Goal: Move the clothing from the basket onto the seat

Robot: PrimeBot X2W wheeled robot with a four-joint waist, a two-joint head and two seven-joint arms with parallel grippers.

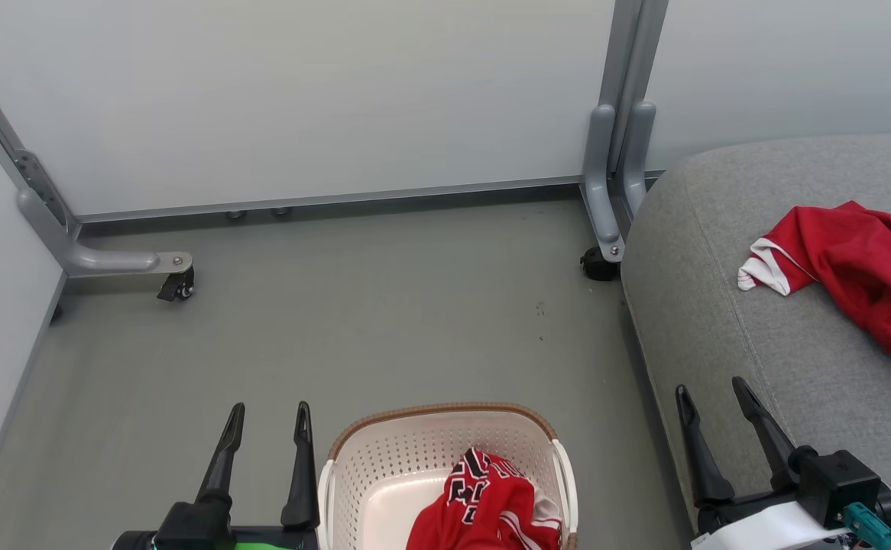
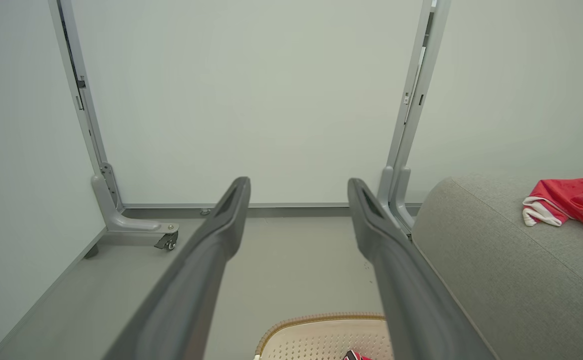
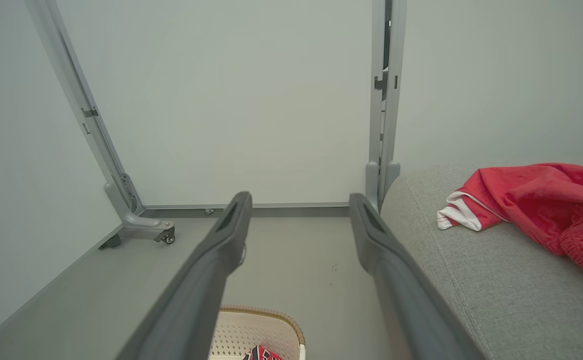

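A cream perforated basket (image 1: 384, 458) with a brown rim stands on the floor at the bottom centre; its rim also shows in the wrist views (image 2: 316, 320) (image 3: 266, 312). Inside lies a red jersey (image 1: 491, 504) with black-and-white letters. A plain red garment (image 1: 858, 267) with white trim rests on the grey seat (image 1: 720, 321) at right, also seen as a red garment (image 3: 536, 205) on the seat (image 3: 471, 280), and in the left wrist view (image 2: 571, 202). My left gripper (image 1: 267, 416) is open just left of the basket. My right gripper (image 1: 713, 393) is open over the seat's front edge. Both are empty.
Pale partition panels stand behind on grey metal feet with castors (image 1: 176, 286) (image 1: 598, 263). The grey-green floor (image 1: 377, 305) stretches between the partitions, the basket and the seat.
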